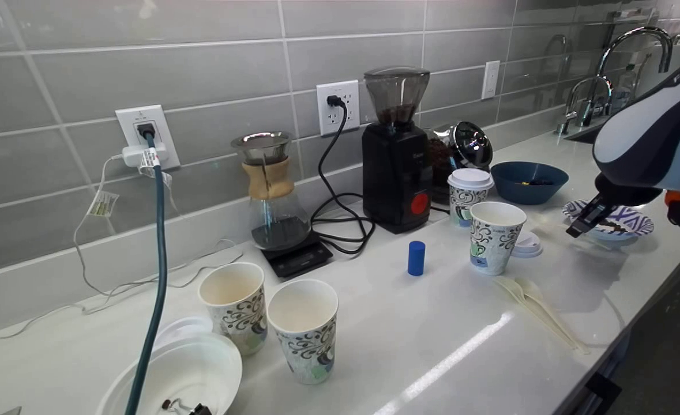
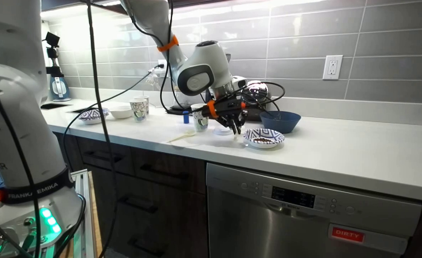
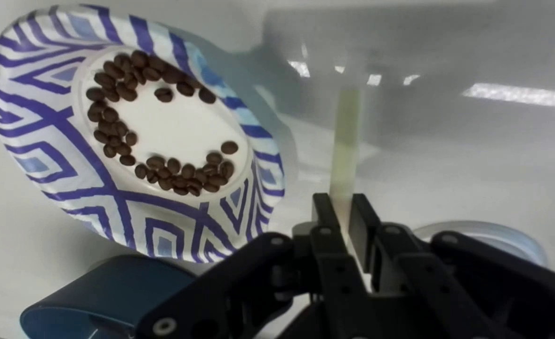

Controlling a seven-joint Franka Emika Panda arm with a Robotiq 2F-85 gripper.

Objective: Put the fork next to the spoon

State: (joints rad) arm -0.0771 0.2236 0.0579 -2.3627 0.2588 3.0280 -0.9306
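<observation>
Start at the jaws: drawn nearly together low over the desk (image 1: 386,323), apparently clamped on a pale strip (image 3: 346,141) filling the narrow gap and running out past the tips. Probably pinched in line for laying down lengthwise; can't name the utensil, too blurred. Held just beside a patterned paper bowl (image 3: 46,155), with a raised wall likely there to pen in the loose coffee beans (image 3: 108,128); needs care not to nudge it. Near, on the opposite side, a flat white lid (image 1: 527,245), set next to an open paper cup (image 1: 496,236), probably as its match. Past that cup, farther off: fork (image 1: 530,304) and spoon (image 1: 534,294), judging by the task; can't tell one from the other, heads too small. Lying flat, close side by side, heads toward the cup, handles narrowing together toward the desk's front edge, so apparently paired as asked. Possibly leaves the strip as a third utensil; can't confirm. Farther still, a blue cylinder (image 1: 416,258) standing on end, likely just out of the way.
</observation>
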